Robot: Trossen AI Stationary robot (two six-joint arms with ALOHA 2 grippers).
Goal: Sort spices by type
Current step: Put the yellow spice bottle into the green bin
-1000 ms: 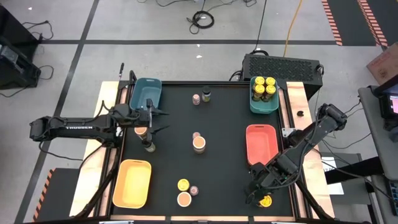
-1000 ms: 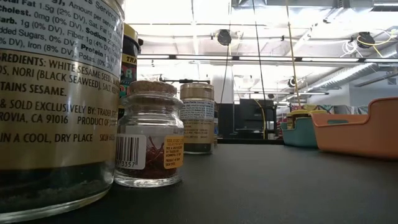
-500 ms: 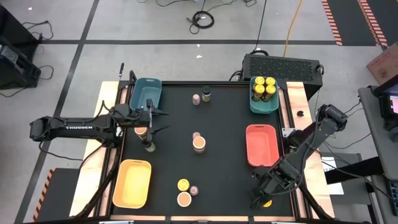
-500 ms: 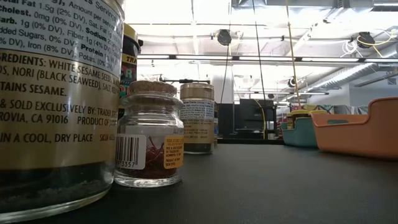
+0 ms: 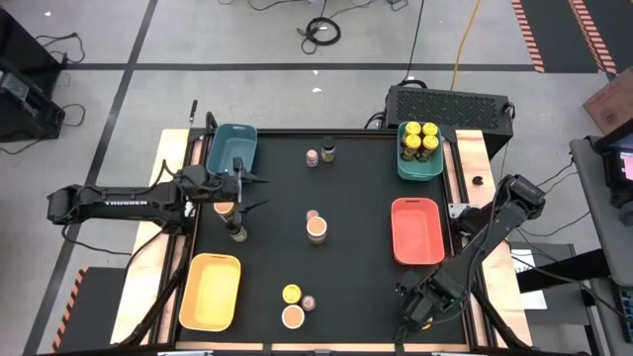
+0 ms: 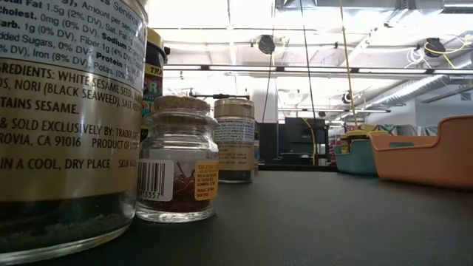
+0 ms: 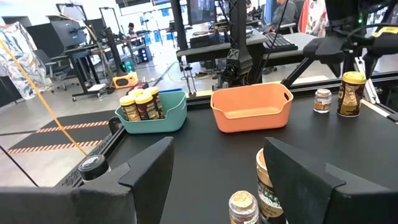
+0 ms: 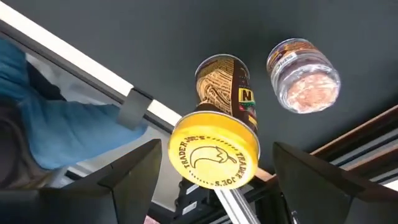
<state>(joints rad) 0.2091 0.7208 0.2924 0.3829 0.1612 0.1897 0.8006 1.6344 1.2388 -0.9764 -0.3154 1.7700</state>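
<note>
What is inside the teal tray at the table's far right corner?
The teal tray holds yellow-lidded jars, four lids showing from above. Its floor beneath them is covered, so anything lying lower cannot be seen.

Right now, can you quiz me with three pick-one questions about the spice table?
1. Where are the four yellow-lidded jars grouped?
A. on the floor
B. in the teal tray
C. stacked in a tower

2. What colour is the lid of the jar between the right hand fingers?
A. yellow
B. pink
C. black

3. How is the orange tray?
A. full of jars
B. holding nothing
C. flipped upside down

Answers: 
1 B, the high view shows them as a square inside the teal tray. 
2 A, the right wrist view shows a yellow lid between the open fingers. 
3 B, only its bare bottom shows from above.
</note>
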